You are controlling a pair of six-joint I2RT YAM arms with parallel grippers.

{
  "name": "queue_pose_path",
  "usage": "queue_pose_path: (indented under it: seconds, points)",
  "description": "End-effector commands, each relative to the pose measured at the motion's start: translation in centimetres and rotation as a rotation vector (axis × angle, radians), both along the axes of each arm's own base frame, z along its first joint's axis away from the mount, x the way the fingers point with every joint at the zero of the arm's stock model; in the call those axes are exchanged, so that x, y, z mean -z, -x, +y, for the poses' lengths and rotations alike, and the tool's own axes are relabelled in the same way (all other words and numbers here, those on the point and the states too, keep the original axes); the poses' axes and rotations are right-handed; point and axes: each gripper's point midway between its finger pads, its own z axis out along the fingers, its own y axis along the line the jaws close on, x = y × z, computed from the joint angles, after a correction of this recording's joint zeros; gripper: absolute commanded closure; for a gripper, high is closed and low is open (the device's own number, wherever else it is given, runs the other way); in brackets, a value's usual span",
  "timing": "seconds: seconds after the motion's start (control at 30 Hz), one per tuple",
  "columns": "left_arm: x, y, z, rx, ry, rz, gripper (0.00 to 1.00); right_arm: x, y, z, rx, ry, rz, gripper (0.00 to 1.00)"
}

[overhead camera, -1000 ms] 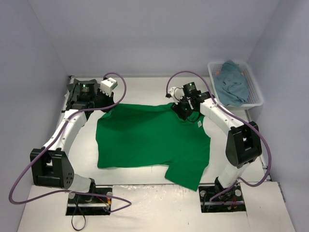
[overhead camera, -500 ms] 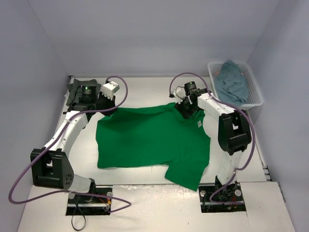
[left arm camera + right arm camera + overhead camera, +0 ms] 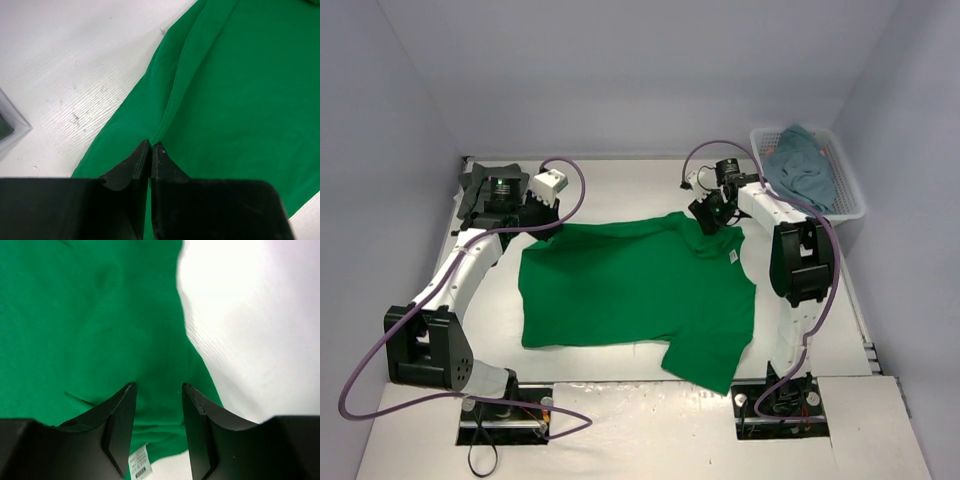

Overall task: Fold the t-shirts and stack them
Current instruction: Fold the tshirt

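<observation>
The bright green cloth t-shirt (image 3: pixel 240 90) runs off the left wrist view's edge, its fold vanishing inside the black left gripper (image 3: pixel 151 147). Its small white label (image 3: pixel 138 463) blurs, unreadable. A dark grey-green shirt (image 3: pixel 470 196) sits half hidden under the left arm.

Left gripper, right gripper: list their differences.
The left gripper is shut, pinching the green t-shirt; the right gripper stands open, gripping nothing. The left gripper is at the shirt's far left corner, the right gripper near its white label. Both are at its far edge.
</observation>
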Motion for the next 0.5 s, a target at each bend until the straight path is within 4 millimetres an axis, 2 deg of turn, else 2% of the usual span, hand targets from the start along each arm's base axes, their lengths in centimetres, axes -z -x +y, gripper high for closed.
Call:
queue_pose_path:
  seconds: [0.0,0.2,0.37,0.43,0.47]
  points:
    - [-1.5,-0.6,-0.3,0.006,0.009,-0.054,1.00,-0.3,-0.4,1.0,-0.057,-0.061,-0.004,0.61]
    - [-1.8,-0.6,-0.3,0.006,0.009,-0.057,1.00,1.8,0.1,1.3,-0.078,-0.070,0.044,0.60]
    - [-1.3,-0.5,-0.2,0.001,0.006,-0.044,1.00,2.7,-1.2,1.2,-0.067,-0.077,0.047,0.62]
    - [-1.1,-0.5,-0.1,-0.001,0.002,-0.044,1.00,2.9,-1.5,1.2,-0.063,-0.079,0.049,0.73]
    - [-1.1,-0.5,-0.1,-0.002,0.003,-0.043,1.00,2.7,-1.8,1.1,-0.058,-0.075,0.042,0.84]
